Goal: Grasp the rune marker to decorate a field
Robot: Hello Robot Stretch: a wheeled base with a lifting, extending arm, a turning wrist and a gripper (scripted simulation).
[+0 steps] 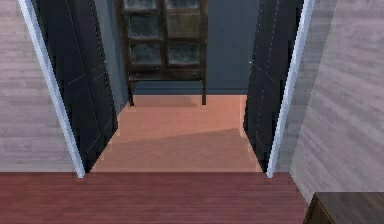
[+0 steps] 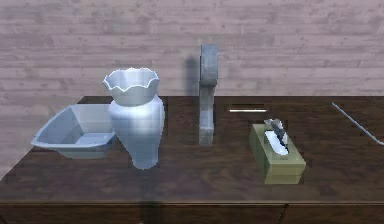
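Note:
A thin pale stick [image 2: 247,110], shaped like a pen or marker, lies flat on the dark wooden table [image 2: 200,185] toward its far edge, just right of a tall grey upright ornament [image 2: 208,92]. A second thin grey stick [image 2: 356,121] lies slanted near the table's right end. Nearer than the pale stick stands an olive tissue box [image 2: 277,150].
A white scallop-rimmed vase [image 2: 137,118] and a pale blue square bowl [image 2: 75,131] stand on the table's left part. Ahead, a doorway [image 1: 180,90] between dark open door leaves leads to a room with a dark shelf unit [image 1: 164,45]. A dark table corner [image 1: 346,208] shows at the forward view's bottom right.

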